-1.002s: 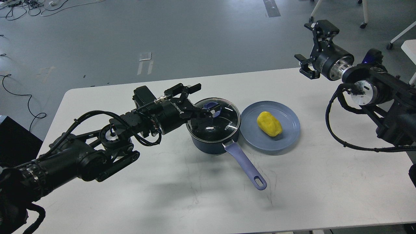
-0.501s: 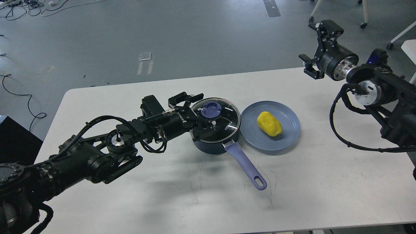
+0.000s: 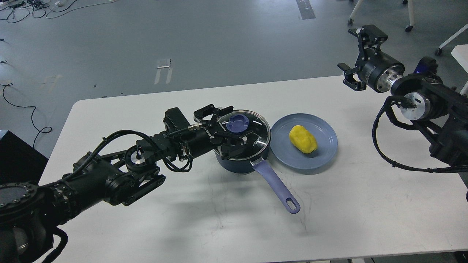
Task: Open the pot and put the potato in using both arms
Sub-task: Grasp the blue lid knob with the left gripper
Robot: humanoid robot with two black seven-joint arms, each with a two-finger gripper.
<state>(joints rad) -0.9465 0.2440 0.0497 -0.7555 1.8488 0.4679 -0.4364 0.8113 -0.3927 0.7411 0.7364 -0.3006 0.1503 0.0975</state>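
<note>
while lid knob (image 3: 237, 123) sits between spread left fingers (image 3: 220, 109), right fingers (image 3: 368, 32) spread, empty, potato (image 3: 303, 138) on plate (image 3: 325, 153)

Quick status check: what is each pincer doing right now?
Left pincer: open, fingers straddling the blue knob on the pot lid, not yet closed on it.
Right pincer: open, empty, raised beyond the table's far edge.

One pot (image 3: 239, 155) stands on the surface (image 3: 204, 219), under one glass lid (image 3: 256, 137) with one blue knob (image 3: 237, 123). There is one blue plate (image 3: 321, 153), one potato (image 3: 302, 139), and two black arms, left (image 3: 109, 175) and right (image 3: 431, 117).
</note>
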